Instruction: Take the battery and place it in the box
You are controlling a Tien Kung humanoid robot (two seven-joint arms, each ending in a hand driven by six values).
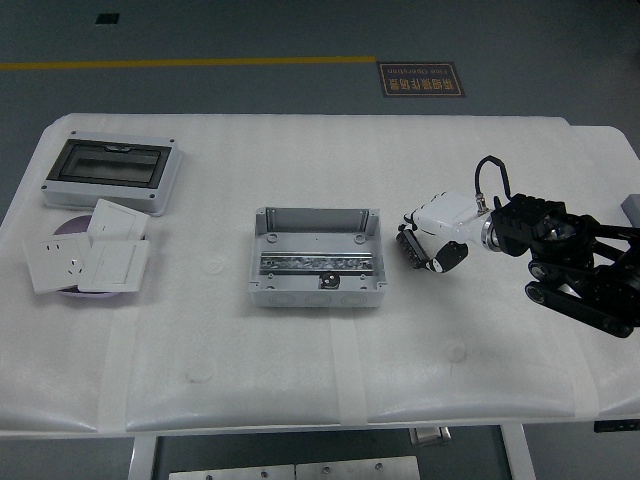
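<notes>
The open grey box sits at the table's middle, with a metal rail across its floor. A small dark round piece lies just in front of that rail near the front wall. My right hand, white-shelled with black fingers, hovers just right of the box, a short gap from its right wall. The fingers are loosely bent downward and hold a black block, the battery. The black forearm runs off to the right edge. No left arm shows.
A grey enclosure with a dark window stands at the back left. In front of it, white socket plates are piled on a purple dish. A grey object peeks in at the right edge.
</notes>
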